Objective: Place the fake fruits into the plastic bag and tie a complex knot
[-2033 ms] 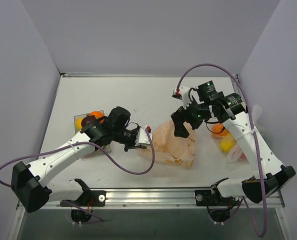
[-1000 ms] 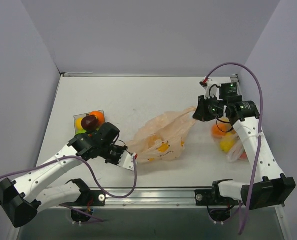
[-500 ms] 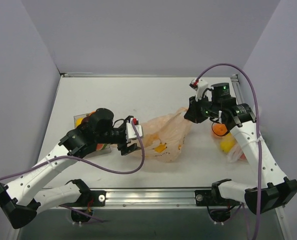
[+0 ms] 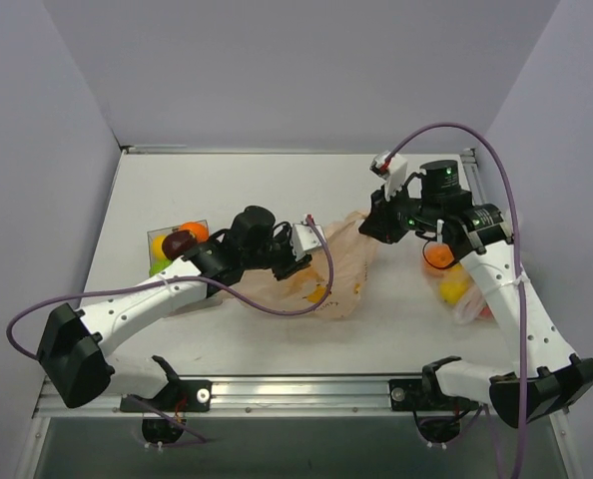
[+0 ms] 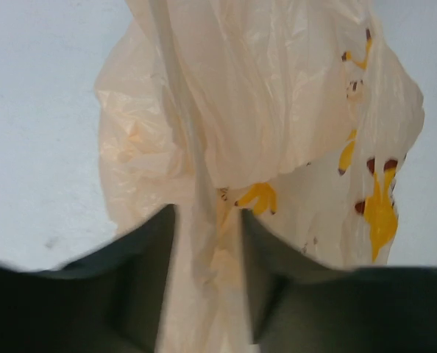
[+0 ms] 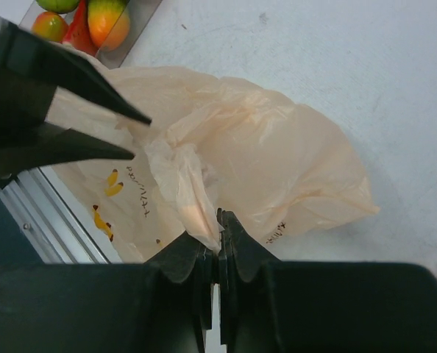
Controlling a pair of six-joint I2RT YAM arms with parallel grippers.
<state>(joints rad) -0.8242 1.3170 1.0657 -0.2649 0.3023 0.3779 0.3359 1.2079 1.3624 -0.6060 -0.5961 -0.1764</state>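
Plastic bag between both arms' fingers

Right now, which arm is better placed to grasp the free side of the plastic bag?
Probably the left. The left gripper is open, with a fold of the plastic bag between its fingers. The right gripper is shut on another bunch of the bag, so it is occupied.

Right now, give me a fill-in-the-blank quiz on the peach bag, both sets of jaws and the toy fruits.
The jaws of the right arm are ___ on a fold of the thin translucent peach-orange plastic bag.
The jaws of the left arm stand ___, a strip of that bag between them.
The glossy toy fruits beside the left arm sit in a clear plastic ___.
Missing words: shut, open, tray.
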